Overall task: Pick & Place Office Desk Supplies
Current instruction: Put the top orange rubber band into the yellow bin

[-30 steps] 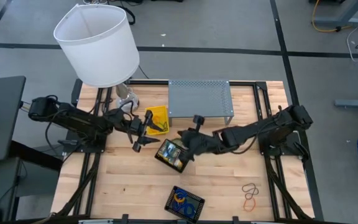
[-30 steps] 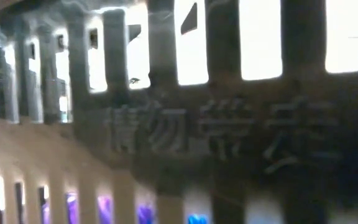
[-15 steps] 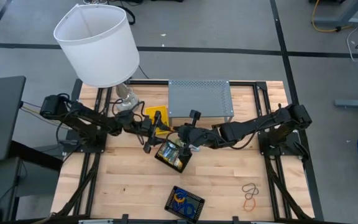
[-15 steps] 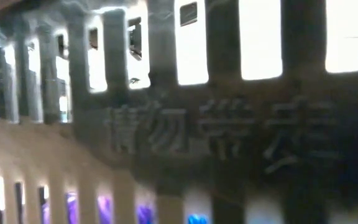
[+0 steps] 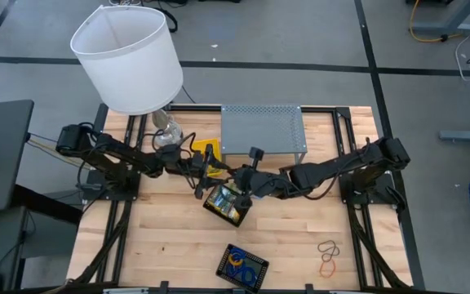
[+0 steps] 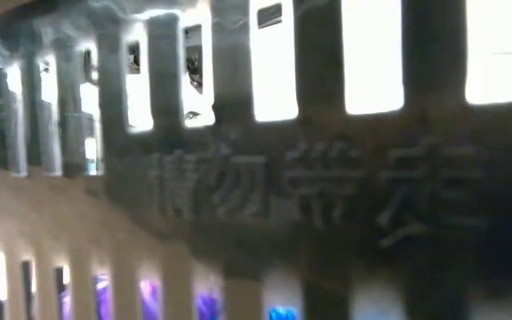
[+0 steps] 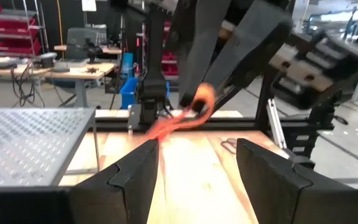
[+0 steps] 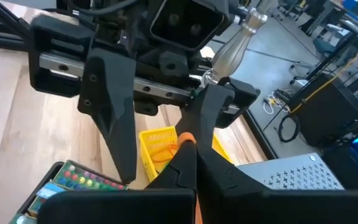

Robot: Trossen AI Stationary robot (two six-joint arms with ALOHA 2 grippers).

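Both arms have closed toward the middle of the table (image 5: 161, 245) since a second ago: the left gripper (image 5: 205, 181) has slid rightward from beside the yellow bin (image 5: 206, 153) to just above the crayon box (image 5: 227, 202), and the right gripper (image 5: 237, 181) has pulled leftward to meet it, so the two now sit nearly tip to tip in the centre of the high view.

An orange rubber band (image 7: 185, 118) hangs pinched between the right gripper's fingers (image 8: 188, 165), which are pressed together on it. In the left wrist view the band droops from those tips as a stretched loop, its long axis slanting from the upper right down toward the lower left of that frame. The left gripper's fingers (image 7: 138, 174) are spread wide with nothing between them, and the band hangs just beyond the gap.

Below the two grippers lies the crayon box, flat on the table and turned at a diagonal, its row of coloured crayons showing. The yellow bin stands just behind the left gripper, with an orange band inside it. A grey perforated shelf (image 5: 263, 128) stands in the upper centre, and a lamp with a white shade (image 5: 127, 57) in the upper left. A black tray holding blue bands (image 5: 241, 265) sits at the lower centre, and loose rubber bands (image 5: 328, 255), dark and orange, lie at the lower right.
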